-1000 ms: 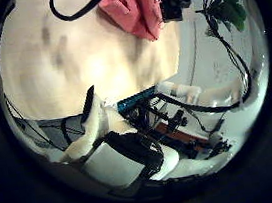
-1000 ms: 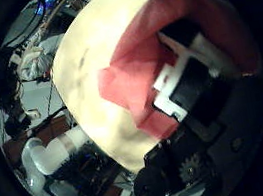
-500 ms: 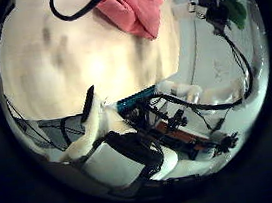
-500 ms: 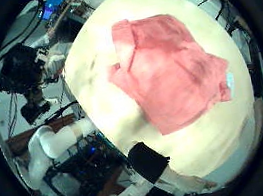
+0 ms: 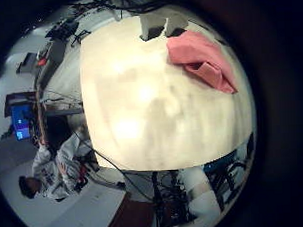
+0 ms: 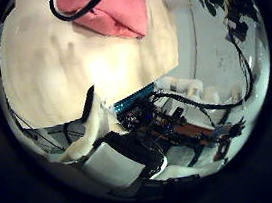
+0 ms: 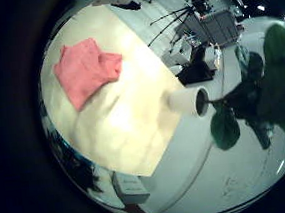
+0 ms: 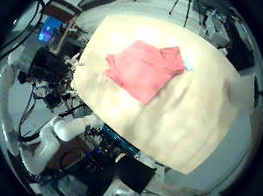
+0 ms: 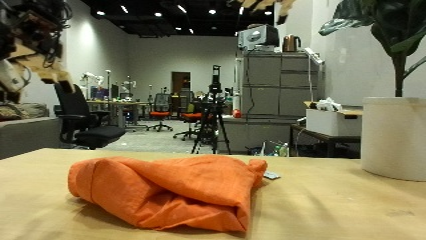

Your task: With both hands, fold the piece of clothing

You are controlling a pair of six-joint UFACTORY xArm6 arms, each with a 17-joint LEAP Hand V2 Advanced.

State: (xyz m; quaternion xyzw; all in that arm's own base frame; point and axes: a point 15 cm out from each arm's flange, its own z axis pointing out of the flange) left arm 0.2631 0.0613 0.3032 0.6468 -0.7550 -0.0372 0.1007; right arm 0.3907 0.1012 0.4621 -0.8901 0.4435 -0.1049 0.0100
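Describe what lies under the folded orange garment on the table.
The orange garment rests directly on the bare tan table, folded over itself in bunched layers. Whatever sits between those layers or beneath them is covered, so nothing else can be confirmed there.

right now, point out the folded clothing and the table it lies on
clothing point(image 9: 171, 190), outside view, middle of the folded orange cloth
table point(image 9: 360, 205), outside view, bare top beside the cloth

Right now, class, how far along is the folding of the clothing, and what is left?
Done: the orange garment lies bunched in a rough, doubled-over heap on the table. In hand: nothing; neither hand touches it. Left: likely tidying the uneven fold.
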